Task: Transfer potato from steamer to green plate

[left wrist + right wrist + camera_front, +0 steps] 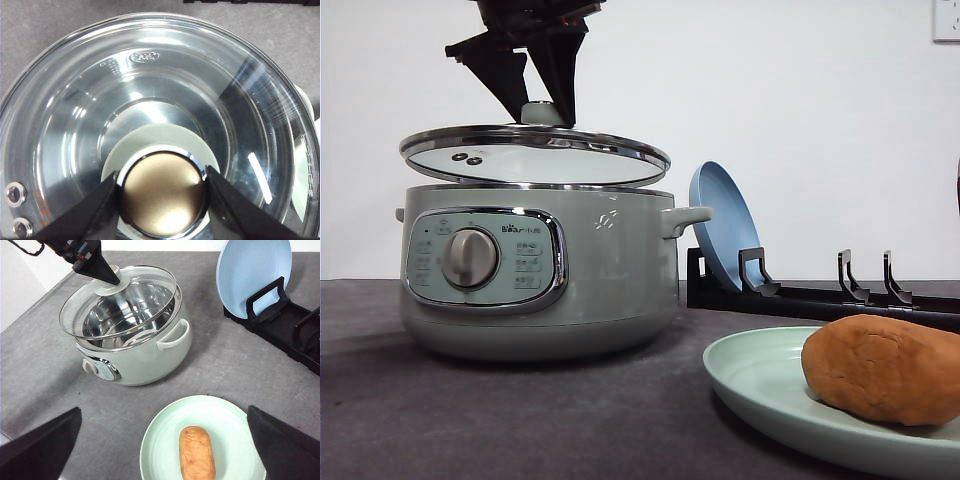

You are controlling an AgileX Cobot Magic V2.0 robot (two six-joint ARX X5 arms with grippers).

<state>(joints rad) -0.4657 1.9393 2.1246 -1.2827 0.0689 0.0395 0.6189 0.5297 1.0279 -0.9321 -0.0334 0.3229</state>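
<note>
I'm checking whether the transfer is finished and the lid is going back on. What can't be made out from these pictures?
- Potato and green plate: front view, cut off by the right edge.
- Steamer floor: right wrist view, blurred by glare through the lid.
- Panel labels: front view, too small.
- Left gripper: left wrist view, finger bases cut off.

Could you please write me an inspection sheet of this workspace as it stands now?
Surface: grey table, matte, no spills seen.
Job's things: potato lies on the green plate; steamer stands behind it, its pot bare steel inside.
Glass lid: held just above the steamer's rim, slightly tilted.
Clutter: blue plate upright in a black dish rack.
Grippers: left gripper shut on the lid's knob; right gripper open above the green plate, holding nothing.
Cables: a black one at the left arm.
Surroundings: white wall with a wall socket.
</note>
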